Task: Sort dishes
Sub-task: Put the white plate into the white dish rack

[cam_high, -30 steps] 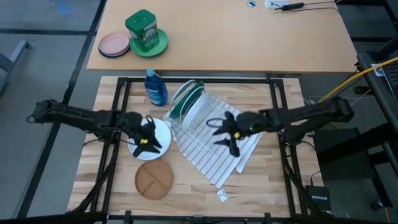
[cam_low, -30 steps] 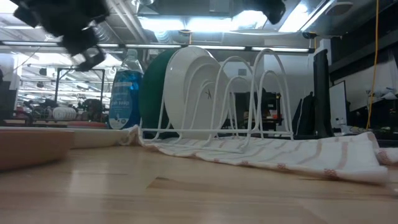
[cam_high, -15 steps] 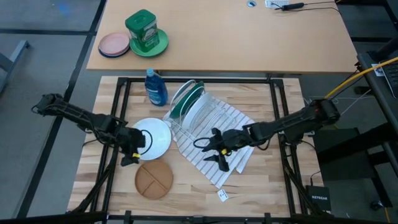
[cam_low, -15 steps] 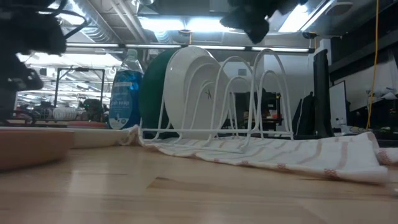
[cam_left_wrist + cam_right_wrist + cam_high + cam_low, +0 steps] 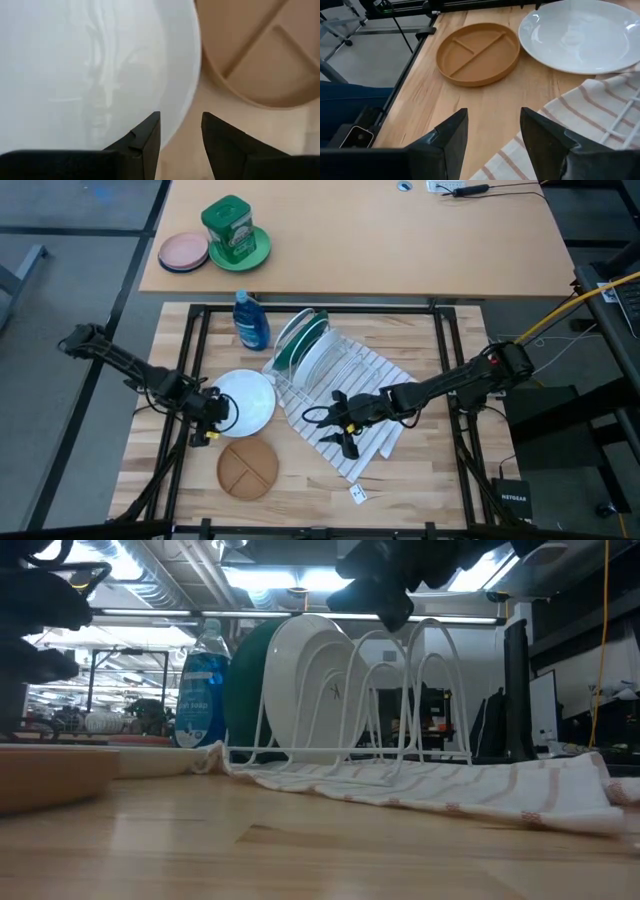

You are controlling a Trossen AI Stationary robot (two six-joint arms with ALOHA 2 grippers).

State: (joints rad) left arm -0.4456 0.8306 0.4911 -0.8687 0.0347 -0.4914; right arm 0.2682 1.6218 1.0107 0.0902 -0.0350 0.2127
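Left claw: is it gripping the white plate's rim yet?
No. In the left wrist view the left claw is open, its fingers above the white plate edge, with bare table showing between them.

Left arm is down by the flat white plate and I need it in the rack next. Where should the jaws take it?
Take the white plate by its rim, at the near-left edge where the left gripper sits, its open jaws still above the rim. The plate lies flat on the table, so only the thin rim gives a hold. The tan divided plate lies close beside, so keep clear of it.

The wooden worktop (image 5: 420, 340) carries a striped towel (image 5: 375, 442) right, white plate (image 5: 250, 395) and tan divided plate (image 5: 247, 469) left, soap bottle (image 5: 249, 321) far
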